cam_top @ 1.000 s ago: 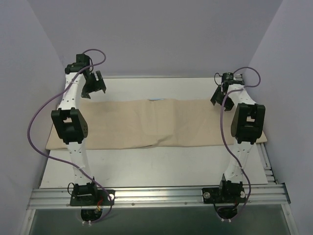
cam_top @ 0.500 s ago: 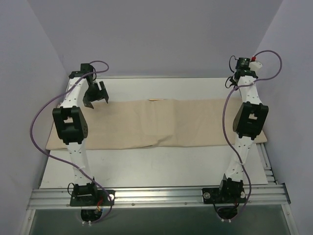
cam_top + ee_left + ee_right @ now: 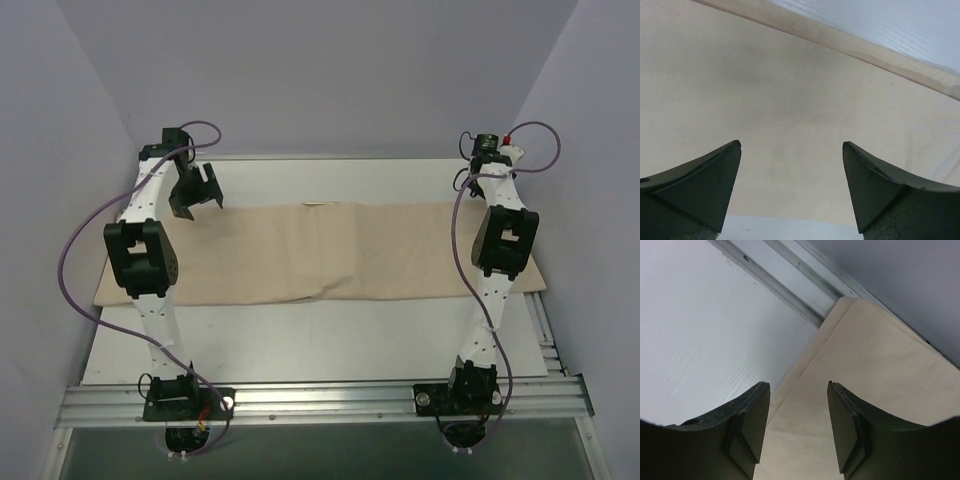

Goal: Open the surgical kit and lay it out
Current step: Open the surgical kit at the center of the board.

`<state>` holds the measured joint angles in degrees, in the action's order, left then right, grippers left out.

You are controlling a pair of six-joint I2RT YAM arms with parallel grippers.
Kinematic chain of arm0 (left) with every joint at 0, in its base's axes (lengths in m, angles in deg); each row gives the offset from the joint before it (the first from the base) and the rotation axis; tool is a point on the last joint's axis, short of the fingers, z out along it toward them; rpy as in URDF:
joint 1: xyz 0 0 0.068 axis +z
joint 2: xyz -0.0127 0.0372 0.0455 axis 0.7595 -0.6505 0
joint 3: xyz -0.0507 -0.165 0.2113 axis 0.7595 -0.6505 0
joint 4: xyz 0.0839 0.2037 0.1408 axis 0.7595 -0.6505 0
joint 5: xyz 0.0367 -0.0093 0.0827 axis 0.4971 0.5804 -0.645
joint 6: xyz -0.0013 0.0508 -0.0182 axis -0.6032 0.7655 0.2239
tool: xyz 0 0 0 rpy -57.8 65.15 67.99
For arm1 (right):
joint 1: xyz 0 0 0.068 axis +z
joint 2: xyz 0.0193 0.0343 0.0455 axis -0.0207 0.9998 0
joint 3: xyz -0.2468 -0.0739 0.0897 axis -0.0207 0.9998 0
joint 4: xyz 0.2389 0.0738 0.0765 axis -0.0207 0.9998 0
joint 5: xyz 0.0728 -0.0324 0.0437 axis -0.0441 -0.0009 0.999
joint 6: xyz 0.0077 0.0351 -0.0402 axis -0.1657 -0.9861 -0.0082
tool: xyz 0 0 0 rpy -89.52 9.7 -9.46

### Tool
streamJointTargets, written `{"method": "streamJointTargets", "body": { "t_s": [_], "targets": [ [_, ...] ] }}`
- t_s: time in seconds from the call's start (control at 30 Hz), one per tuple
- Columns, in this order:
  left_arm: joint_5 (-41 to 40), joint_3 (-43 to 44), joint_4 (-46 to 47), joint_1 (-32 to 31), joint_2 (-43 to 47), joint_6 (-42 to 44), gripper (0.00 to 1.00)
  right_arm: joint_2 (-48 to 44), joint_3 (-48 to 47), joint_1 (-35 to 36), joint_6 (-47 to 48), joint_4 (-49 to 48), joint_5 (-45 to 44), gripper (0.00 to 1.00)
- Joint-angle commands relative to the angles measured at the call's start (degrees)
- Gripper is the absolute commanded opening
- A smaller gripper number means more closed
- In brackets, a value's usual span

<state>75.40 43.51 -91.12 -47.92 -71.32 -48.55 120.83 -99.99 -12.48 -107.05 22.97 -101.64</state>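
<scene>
The half-open right gripper [image 3: 798, 386] is closing above the big beige cloth wrap [image 3: 320, 250] (still folded) by the far right corner; the left gripper [image 3: 791, 145] is hanging open too.

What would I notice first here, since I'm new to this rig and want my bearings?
A wide beige cloth wrap lies flat across the middle of the white table, nearly side to side. Toward its far edge, the left gripper hangs open above the cloth's left end. The right gripper hangs half open above its right edge, near a corner.
</scene>
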Motion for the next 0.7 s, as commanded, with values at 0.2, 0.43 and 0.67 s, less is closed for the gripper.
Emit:
{"method": "streamJointTargets", "body": {
  "t_s": [0.2, 0.43, 0.67],
  "targets": [
    [2.04, 4.25, -0.49, 0.17, -0.14, -0.15, 0.91, -2.28, 4.41, -0.49, -1.97, 1.85, -1.45, 0.47],
    [1.96, 5.57, -1.02, 0.17, -1.11, -0.32, 0.91, -0.08, 4.15, -0.66, -3.20, 0.80, -0.74, 0.37],
    [1.87, 4.69, -0.58, 0.09, -1.11, -0.41, 0.91, -0.43, 4.06, -1.01, -3.20, 0.80, -0.57, 0.12]
  ]
}}
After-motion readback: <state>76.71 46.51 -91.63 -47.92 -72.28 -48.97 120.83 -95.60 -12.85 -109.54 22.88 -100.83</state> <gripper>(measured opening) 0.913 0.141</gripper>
